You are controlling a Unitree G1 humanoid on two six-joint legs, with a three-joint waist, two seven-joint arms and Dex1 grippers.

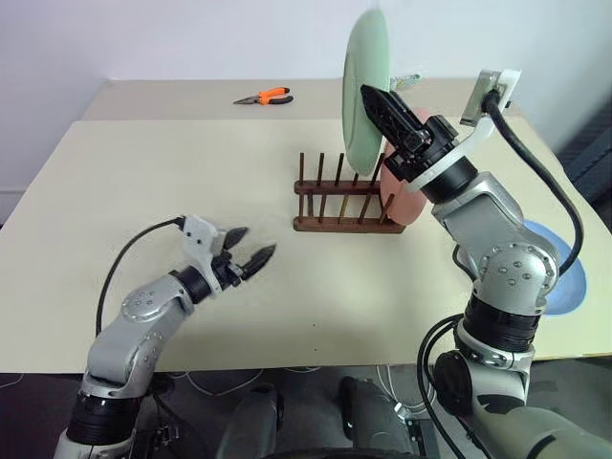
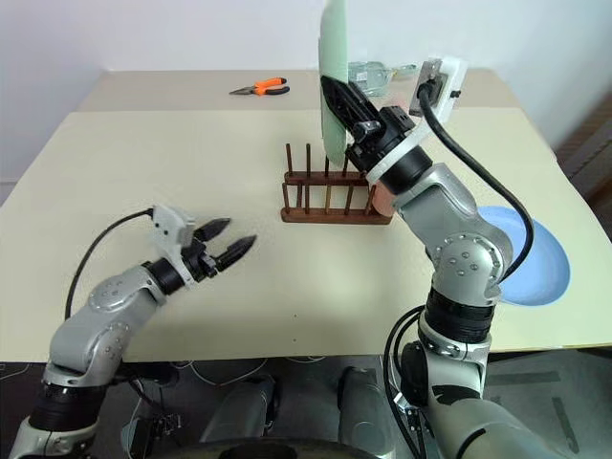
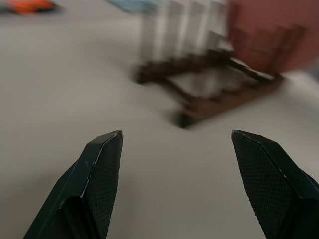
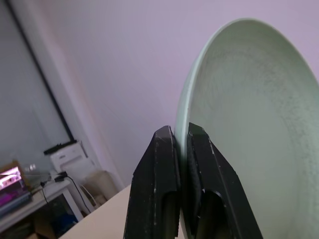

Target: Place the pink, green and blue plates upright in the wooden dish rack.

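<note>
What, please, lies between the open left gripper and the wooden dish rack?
Only bare table: in the left eye view, nothing lies between the left gripper and the rack.

Setting: lab or office-type test room. Evidence: plain white wall [image 1: 191, 38]; two cream tables [image 1: 143, 182] pushed together; orange-handled pliers [image 1: 265, 97] on the far table; loose cables on the floor; side desk with printer [image 4: 67, 154] and lit screen [image 4: 11, 179].

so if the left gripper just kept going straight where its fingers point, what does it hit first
Probably the wooden dish rack: it sits ahead between the left gripper's open fingers, with bare table before it. The pink plate stands at the rack's far end. Depth is hard to judge.
</note>
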